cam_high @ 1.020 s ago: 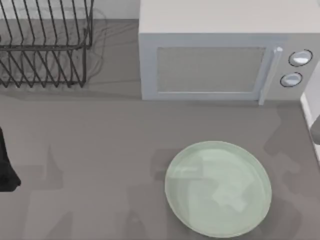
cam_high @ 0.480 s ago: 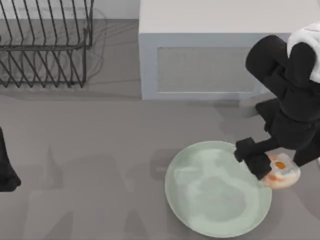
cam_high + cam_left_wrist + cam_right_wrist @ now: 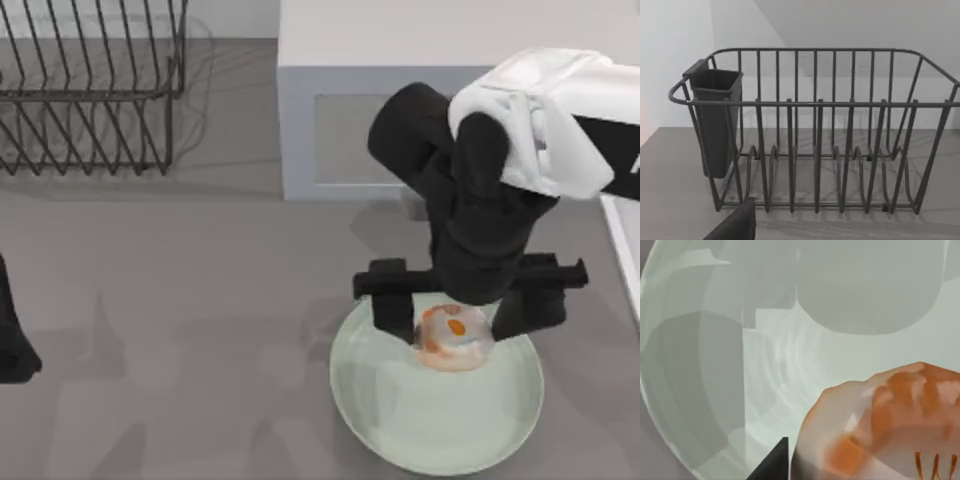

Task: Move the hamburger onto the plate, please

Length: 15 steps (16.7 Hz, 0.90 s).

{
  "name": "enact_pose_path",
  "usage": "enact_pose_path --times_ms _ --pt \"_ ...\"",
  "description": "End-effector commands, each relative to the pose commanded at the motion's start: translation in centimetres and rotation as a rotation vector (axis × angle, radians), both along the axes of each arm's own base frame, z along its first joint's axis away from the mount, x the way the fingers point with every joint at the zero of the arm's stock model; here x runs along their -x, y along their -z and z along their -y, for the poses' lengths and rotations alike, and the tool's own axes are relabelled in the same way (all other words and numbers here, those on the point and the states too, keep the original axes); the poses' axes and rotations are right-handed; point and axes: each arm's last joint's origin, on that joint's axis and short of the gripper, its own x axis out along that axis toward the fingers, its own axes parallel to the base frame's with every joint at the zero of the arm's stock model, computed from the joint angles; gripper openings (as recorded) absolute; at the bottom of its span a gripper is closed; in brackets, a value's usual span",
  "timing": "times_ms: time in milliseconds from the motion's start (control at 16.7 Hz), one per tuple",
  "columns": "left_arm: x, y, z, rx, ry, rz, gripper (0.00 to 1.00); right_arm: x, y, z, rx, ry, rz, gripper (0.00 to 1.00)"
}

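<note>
Right arm (image 3: 470, 190): bulky matte black segments, rounded, cylinder-like at the elbow end. A white shell section with soft creased-looking facets capped the upper link, running toward the top view's right edge. Wrist block was black and squat, carrying a flat black crossbar. Right gripper (image 3: 455, 318): two blocky black rectangular fingers (image 3: 395, 315) hung from that bar. Left arm (image 3: 12, 340): a black angular piece at the top view's left edge. No cables or screws were discernible, only a bit of white marking at the top view's right edge.
</note>
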Motion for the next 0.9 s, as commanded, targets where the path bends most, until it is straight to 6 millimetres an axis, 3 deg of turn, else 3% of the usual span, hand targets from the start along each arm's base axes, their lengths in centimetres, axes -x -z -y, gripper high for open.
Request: enact_pose_path --times_ms 420,780,900 --pt "0.0 0.0 0.0 0.0 0.0 0.0 1.0 0.1 0.0 -0.2 -0.005 0.012 0.006 0.0" --pt "0.0 0.0 0.0 0.0 0.0 0.0 1.0 0.0 4.0 -0.3 -0.006 0.012 0.009 0.0" --pt "0.0 0.0 0.0 0.0 0.0 0.0 1.0 0.1 4.4 -0.4 -0.005 0.01 0.007 0.0"
